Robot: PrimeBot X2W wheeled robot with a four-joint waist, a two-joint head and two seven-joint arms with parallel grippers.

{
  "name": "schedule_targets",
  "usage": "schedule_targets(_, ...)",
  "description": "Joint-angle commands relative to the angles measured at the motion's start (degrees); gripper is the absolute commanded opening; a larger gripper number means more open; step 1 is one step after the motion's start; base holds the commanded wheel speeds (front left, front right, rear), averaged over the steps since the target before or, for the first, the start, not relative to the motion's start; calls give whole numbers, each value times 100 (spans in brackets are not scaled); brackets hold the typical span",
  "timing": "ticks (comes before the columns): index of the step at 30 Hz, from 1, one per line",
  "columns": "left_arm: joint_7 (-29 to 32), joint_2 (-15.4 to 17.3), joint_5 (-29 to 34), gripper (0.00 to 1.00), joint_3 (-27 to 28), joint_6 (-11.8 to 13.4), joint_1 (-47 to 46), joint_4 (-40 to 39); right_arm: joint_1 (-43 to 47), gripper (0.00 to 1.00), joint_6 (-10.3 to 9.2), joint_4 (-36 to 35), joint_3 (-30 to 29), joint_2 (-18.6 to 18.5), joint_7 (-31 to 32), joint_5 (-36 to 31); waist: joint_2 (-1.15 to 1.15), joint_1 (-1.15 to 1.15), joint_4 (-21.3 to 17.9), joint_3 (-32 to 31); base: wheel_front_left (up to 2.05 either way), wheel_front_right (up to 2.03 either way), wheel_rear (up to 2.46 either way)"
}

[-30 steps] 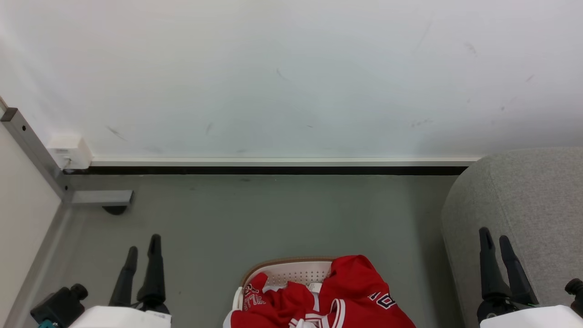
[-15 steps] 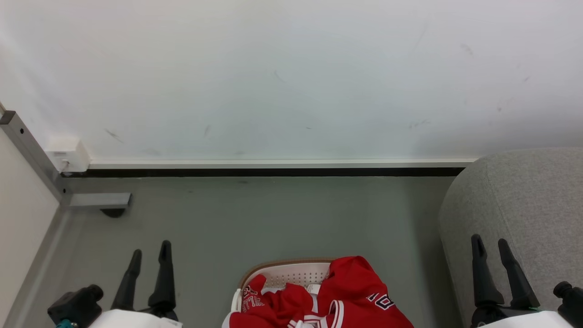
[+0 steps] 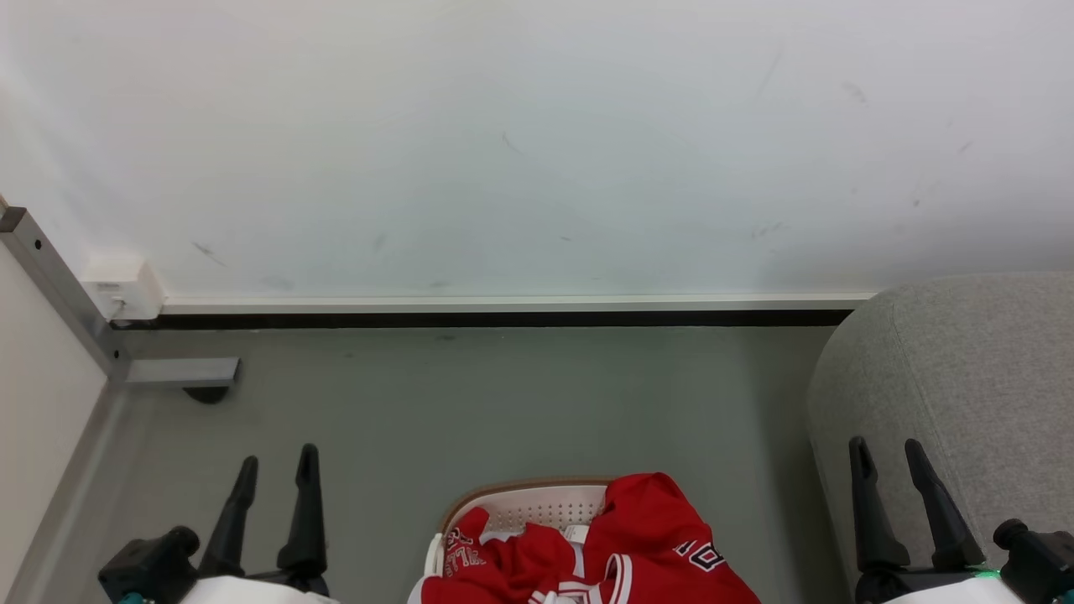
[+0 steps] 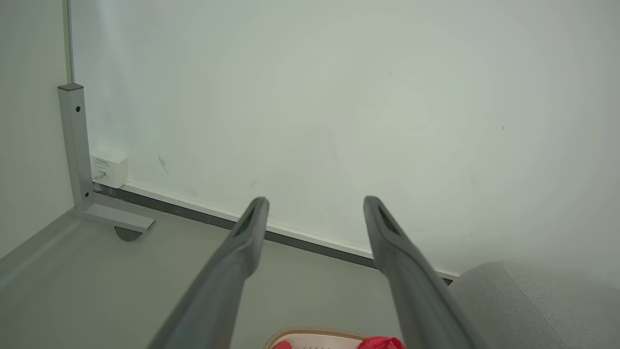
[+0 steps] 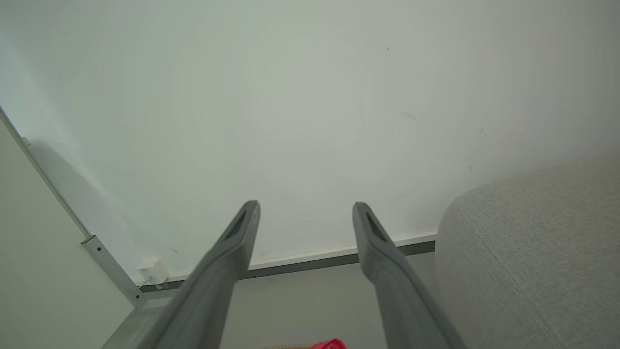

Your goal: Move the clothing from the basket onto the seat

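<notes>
We see the clothing [image 3: 654,541] heaped in the basket [image 3: 537,506] at the bottom middle of the head view; red cloth covers the basket's right side, while its perforated far wall and brown rim band show bare behind the heap; the basket stands on the floor [image 3: 503,394], near the seat [image 3: 982,377] at its right yet apart from it; our left gripper [image 3: 278,457] hangs over bare floor left of the basket, its fingers spread and holding nothing; our right gripper [image 3: 884,443] shows at the lower right, in front of the seat's rounded side in that view, its fingers likewise apart and empty; both wrist views agree, each showing two grey fingers splayed against the wall [image 3: 537,143]; set against a second ago, the left gripper's fingers stand just as wide apart and sit a little further right and lower in the head view; the right gripper has slid left and lower there, its gap also unchanged; the whole scene has shifted only slightly, the skirting [image 3: 503,300] and the post [image 3: 59,285] lying a touch lower, so the camera itself has moved a little; clothing, basket and seat lie as they did.
</notes>
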Motion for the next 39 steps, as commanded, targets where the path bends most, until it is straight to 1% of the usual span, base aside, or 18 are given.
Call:
schedule_targets(1, -69, 57, 174, 100, 27, -18, 4, -44, -40, 100, -9, -57, 14, -11, -47, -175, 0, 0, 1, -1, 0, 0, 0)
schedule_targets(26, -374, 35, 1356, 100, 86, -104, 23, -65, 7, 100, -12, -149, 80, 101, -213, -1318, 0, 0, -11, 26, 0, 0, 0)
schedule_targets(39, -497, 24, 1843, 100, 89, -116, 28, -124, 33, 100, -13, -208, 93, 151, -301, -1806, 0, 0, -2, 2, 0, 0, 0)
